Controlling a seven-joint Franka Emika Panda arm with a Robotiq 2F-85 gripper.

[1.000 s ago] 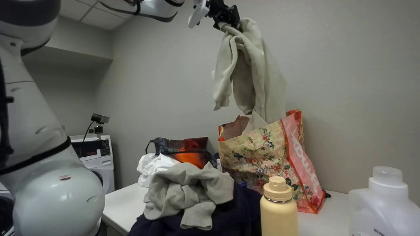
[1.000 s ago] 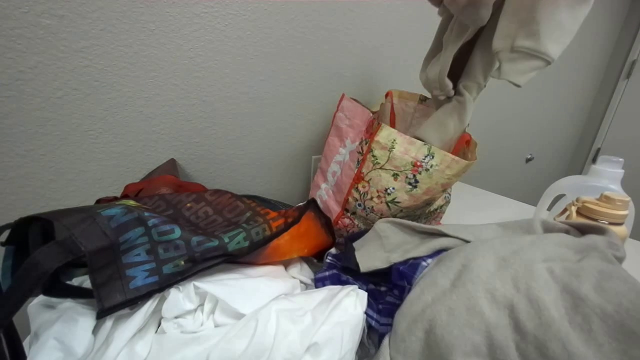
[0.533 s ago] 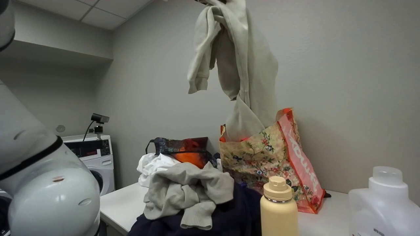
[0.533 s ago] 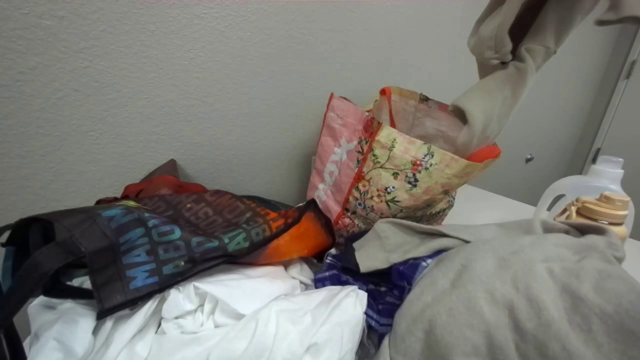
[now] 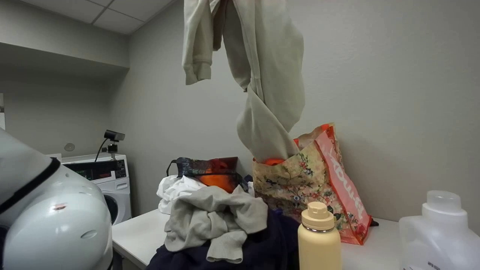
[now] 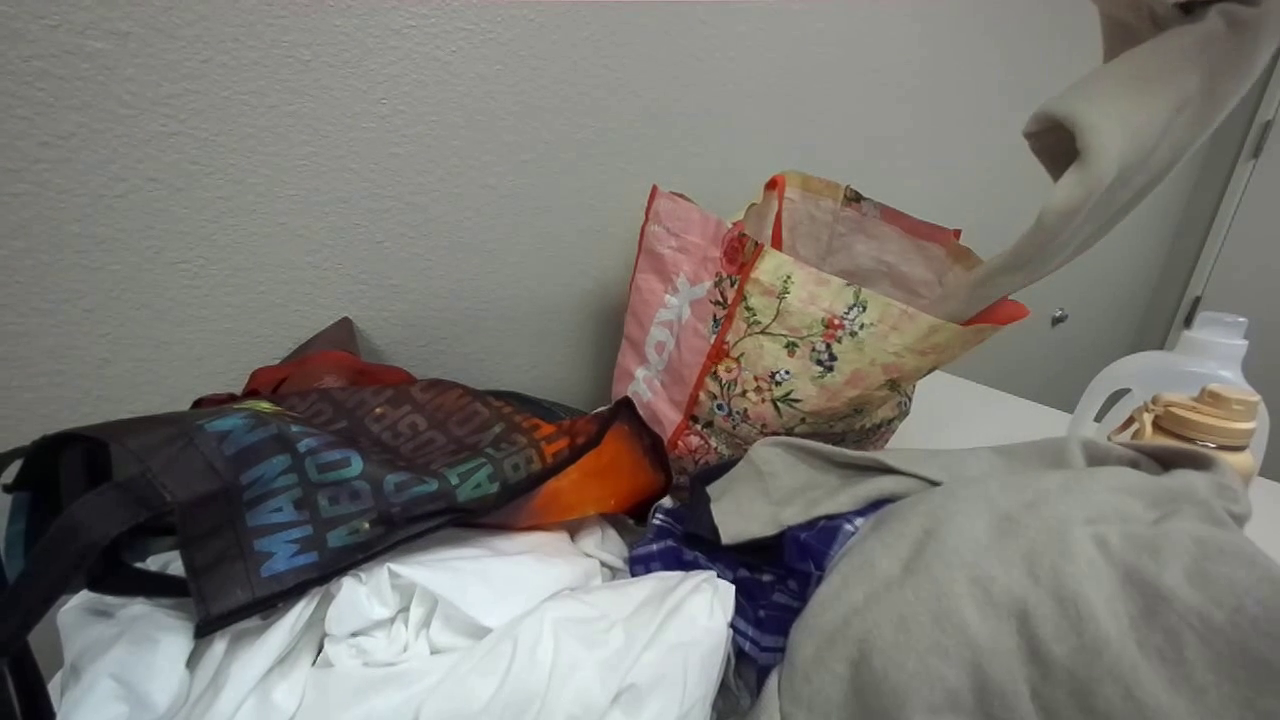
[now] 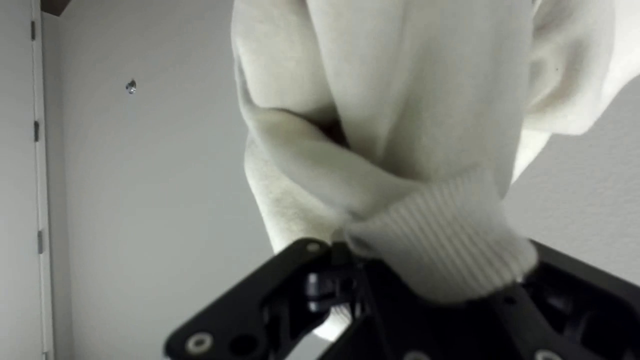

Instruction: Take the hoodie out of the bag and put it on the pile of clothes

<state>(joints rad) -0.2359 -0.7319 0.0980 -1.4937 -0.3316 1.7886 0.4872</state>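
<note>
The cream hoodie (image 5: pixel 273 63) hangs stretched from above the frame down into the floral bag (image 5: pixel 296 187). Its lower end is still inside the bag's mouth. In an exterior view the hoodie (image 6: pixel 1130 140) slants from the upper right into the bag (image 6: pixel 810 340), whose rim is pulled that way. In the wrist view my gripper (image 7: pixel 350 252) is shut on the hoodie (image 7: pixel 425 100), with a ribbed cuff over one finger. The gripper is out of both exterior views. The clothes pile has a grey garment (image 5: pixel 217 213) over dark navy cloth, with white clothes (image 6: pixel 480 620) beside it.
A dark printed tote (image 6: pixel 350 480) lies on the white clothes. A yellow bottle (image 5: pixel 318 240) stands in front of the floral bag, and a translucent jug (image 5: pixel 435 236) stands at the right. The white table (image 5: pixel 138 232) has its edge near the arm's base (image 5: pixel 56 225).
The gripper has risen out of view, taking the hoodie up and toward the arm's base side. More of the hoodie is out of the bag. The bag's rim is pulled along with it.
</note>
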